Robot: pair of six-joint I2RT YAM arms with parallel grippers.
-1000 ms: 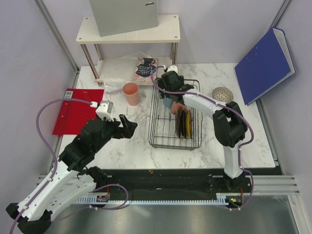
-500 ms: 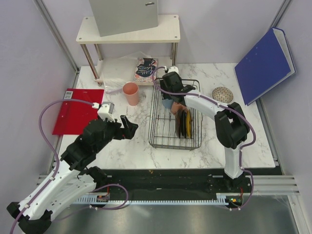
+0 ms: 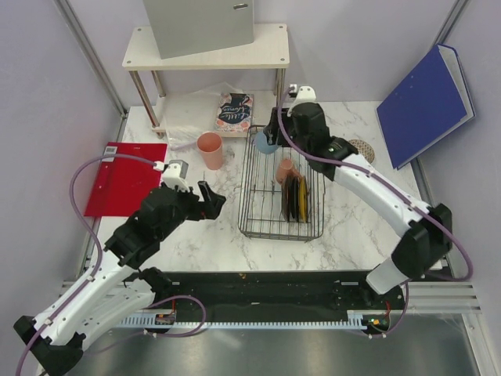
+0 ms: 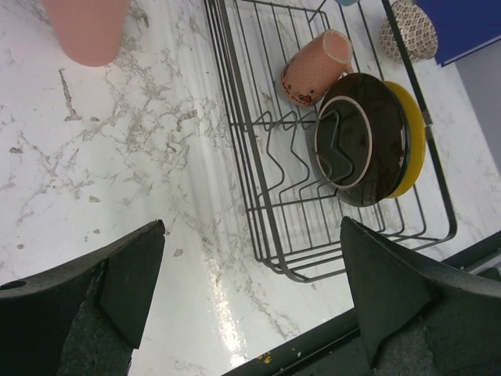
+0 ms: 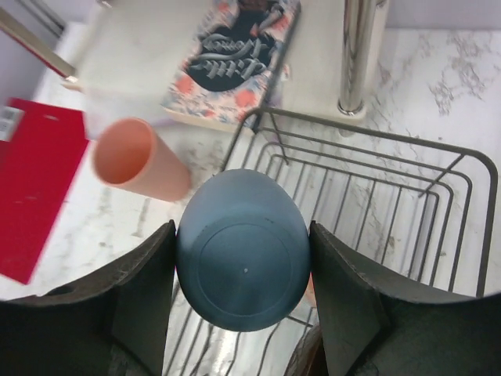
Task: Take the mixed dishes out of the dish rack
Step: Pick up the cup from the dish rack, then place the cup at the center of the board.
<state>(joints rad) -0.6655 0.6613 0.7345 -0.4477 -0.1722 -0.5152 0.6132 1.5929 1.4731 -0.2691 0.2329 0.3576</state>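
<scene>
My right gripper (image 3: 268,141) is shut on a blue cup (image 5: 243,270) and holds it in the air over the far left corner of the dish rack (image 3: 280,227), its base facing the wrist camera. In the rack a small pink mug (image 4: 313,69) lies on its side next to dark plates (image 4: 364,137) standing on edge, with a yellow-rimmed plate (image 4: 413,141) behind them. My left gripper (image 3: 207,200) hangs open over the marble just left of the rack, nothing between its fingers. A tall pink cup (image 3: 210,150) stands on the table left of the rack.
A speckled bowl (image 3: 362,149) sits right of the rack, partly behind my right arm. A patterned book (image 3: 234,110) lies under the white shelf (image 3: 207,48). A red board (image 3: 125,176) lies at the left and a blue binder (image 3: 427,102) leans at the back right.
My right gripper closed on the blue cup inside the rack, then lifted it up and toward the rack's far left corner. The left arm has barely shifted.
</scene>
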